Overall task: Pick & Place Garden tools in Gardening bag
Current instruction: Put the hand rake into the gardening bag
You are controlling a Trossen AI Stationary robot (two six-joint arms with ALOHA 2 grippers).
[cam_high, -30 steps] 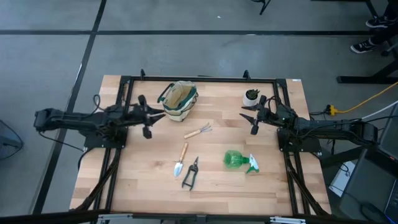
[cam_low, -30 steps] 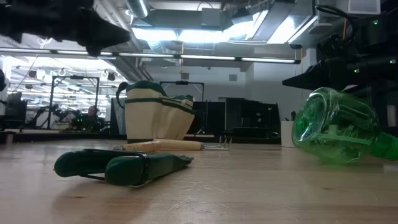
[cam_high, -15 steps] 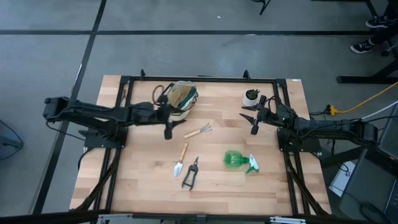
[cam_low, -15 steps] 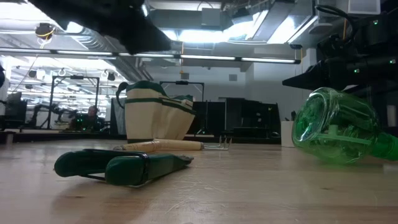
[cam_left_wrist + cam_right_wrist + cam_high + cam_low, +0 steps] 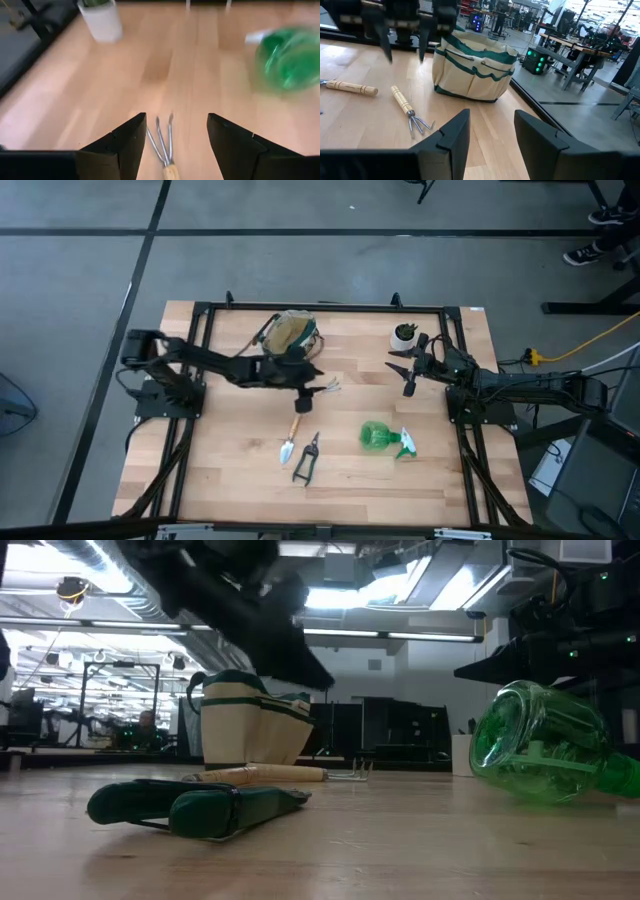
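Observation:
The wooden-handled hand rake (image 5: 318, 390) lies flat on the table just in front of the beige gardening bag (image 5: 288, 336), which stands upright at the far middle. My left gripper (image 5: 175, 140) hangs open above the rake's tines (image 5: 162, 137), one finger on either side and touching nothing. It also shows in the high view (image 5: 307, 384) and the right wrist view (image 5: 405, 55). The trowel (image 5: 290, 440), black shears (image 5: 306, 458) and green spray bottle (image 5: 383, 437) lie nearer the front. My right gripper (image 5: 405, 372) waits open at the far right.
A small white-potted plant (image 5: 405, 335) stands at the far right, close behind my right gripper. The spray bottle lies on its side toward the right front. Bare wood lies along the table's left side and front edge (image 5: 230, 480).
My left arm has swung from the bag's left side toward the table's middle, passing in front of the bag. Its gripper now hangs over the rake's tines. The tools and the bag have not moved.

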